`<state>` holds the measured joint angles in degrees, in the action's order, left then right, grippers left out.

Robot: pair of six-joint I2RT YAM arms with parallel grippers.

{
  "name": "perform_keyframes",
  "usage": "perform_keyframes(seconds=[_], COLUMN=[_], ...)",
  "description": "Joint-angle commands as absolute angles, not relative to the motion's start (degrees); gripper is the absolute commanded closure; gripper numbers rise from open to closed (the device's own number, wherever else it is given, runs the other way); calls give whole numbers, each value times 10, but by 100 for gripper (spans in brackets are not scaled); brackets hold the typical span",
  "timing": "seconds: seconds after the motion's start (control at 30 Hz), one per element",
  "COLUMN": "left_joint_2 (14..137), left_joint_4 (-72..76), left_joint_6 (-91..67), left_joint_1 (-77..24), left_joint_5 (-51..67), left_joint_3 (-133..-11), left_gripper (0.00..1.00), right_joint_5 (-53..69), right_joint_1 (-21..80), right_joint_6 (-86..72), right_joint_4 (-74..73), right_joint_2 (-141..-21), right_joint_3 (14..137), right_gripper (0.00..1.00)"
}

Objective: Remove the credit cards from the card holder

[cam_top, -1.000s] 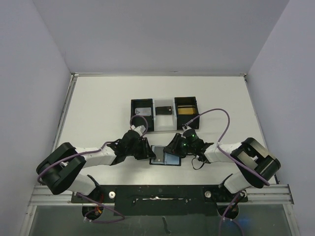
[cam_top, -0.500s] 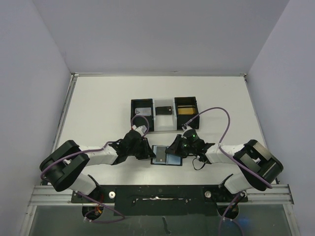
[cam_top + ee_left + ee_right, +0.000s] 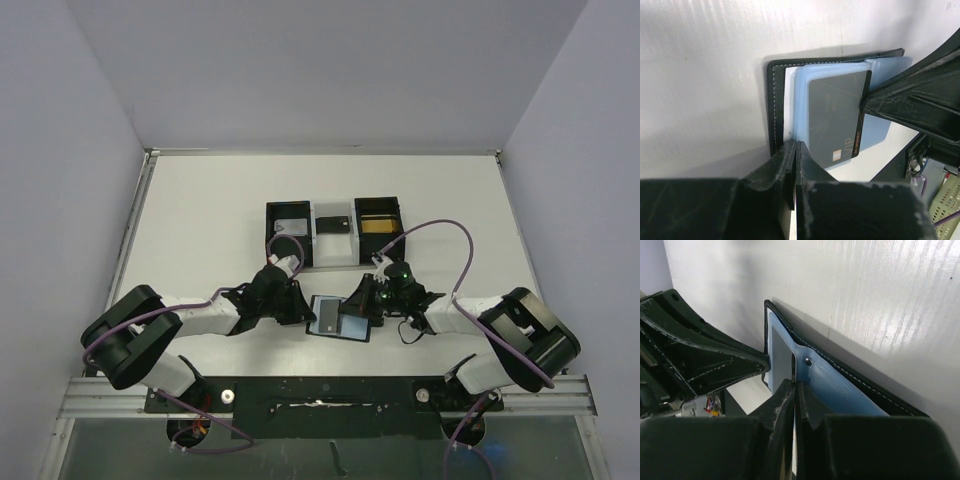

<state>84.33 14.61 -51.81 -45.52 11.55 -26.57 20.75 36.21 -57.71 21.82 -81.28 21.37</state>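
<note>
The card holder [image 3: 352, 324] lies open on the table between both grippers, a black cover with blue-grey pockets [image 3: 776, 100] [image 3: 840, 385]. A dark grey credit card [image 3: 837, 115] with a gold chip and "VIP" print sticks partly out of a pocket; it also shows in the top view [image 3: 325, 315]. My left gripper [image 3: 303, 312] [image 3: 796, 145] is shut on the holder's near edge. My right gripper [image 3: 361, 302] [image 3: 795, 384] is shut on the thin edge of the grey card. One right fingertip [image 3: 867, 102] shows at the card's long edge in the left wrist view.
Two black open-top boxes stand behind the holder: the left one [image 3: 271, 232] holds a pale grey card [image 3: 290, 227], the right one [image 3: 400, 222] a gold-tan card [image 3: 378, 226]. A small plain black rectangle [image 3: 333, 223] lies between them.
My right gripper has drawn back a little to the right, and the holder has shifted slightly right with it. The left arm has barely moved.
</note>
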Motion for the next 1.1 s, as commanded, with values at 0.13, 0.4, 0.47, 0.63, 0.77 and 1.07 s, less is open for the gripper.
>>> perform_keyframes(seconds=[0.13,0.4,0.47,0.63,0.77,1.07], left_joint_2=[842,811,806,790,776,781], left_joint_4=[136,107,108,116,114,183], left_joint_6=[-495,-488,-489,-498,-502,-473], left_joint_1=[-462,-462,-462,-464,-464,-479], left_joint_5=[101,90,91,93,87,146], left_joint_3=[-279,-278,-277,-271,-264,-318], left_gripper=[100,100,100,100,100,78], right_joint_5=[312,307,293,277,263,239], right_joint_1=[327,310,310,310,310,323], right_joint_6=[-518,-530,-547,-576,-603,-586], right_joint_4=[205,195,199,218,238,191], right_joint_2=[-819,-813,-811,-805,-794,-779], right_joint_3=[224,210,204,190,176,201], right_gripper=[100,100,100,100,100,100])
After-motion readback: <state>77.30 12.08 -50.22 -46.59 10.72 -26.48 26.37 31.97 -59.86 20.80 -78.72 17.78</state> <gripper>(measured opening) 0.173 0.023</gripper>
